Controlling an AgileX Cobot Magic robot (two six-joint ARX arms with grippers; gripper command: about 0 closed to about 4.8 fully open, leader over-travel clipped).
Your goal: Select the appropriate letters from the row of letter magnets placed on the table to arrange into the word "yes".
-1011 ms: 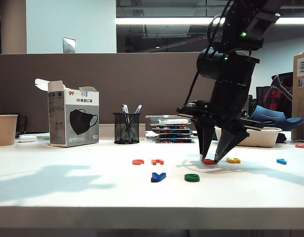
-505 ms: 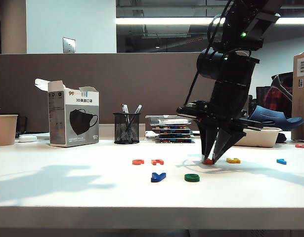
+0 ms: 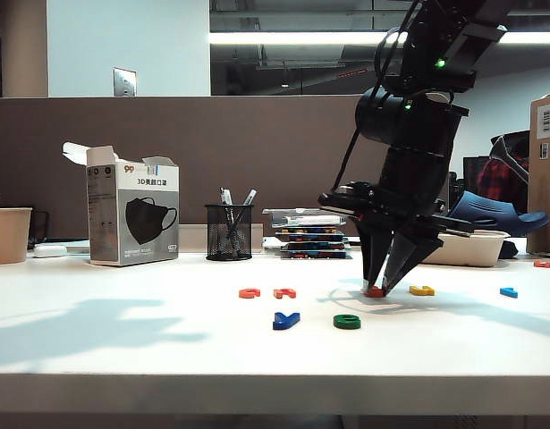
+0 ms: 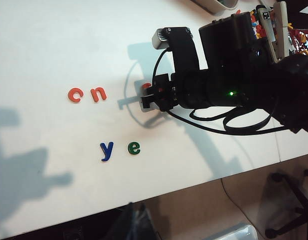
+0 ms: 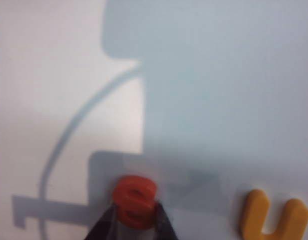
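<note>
Your right gripper pinches the red "s" on the table. Your left gripper is empty and shut above the table.

Smooth white table with a soft sheen, and the red s looks like glossy moulded plastic, same for the yellow letter. The right gripper is matt black plastic, the pen cup is black wire mesh, the mask box printed cardboard.
</note>
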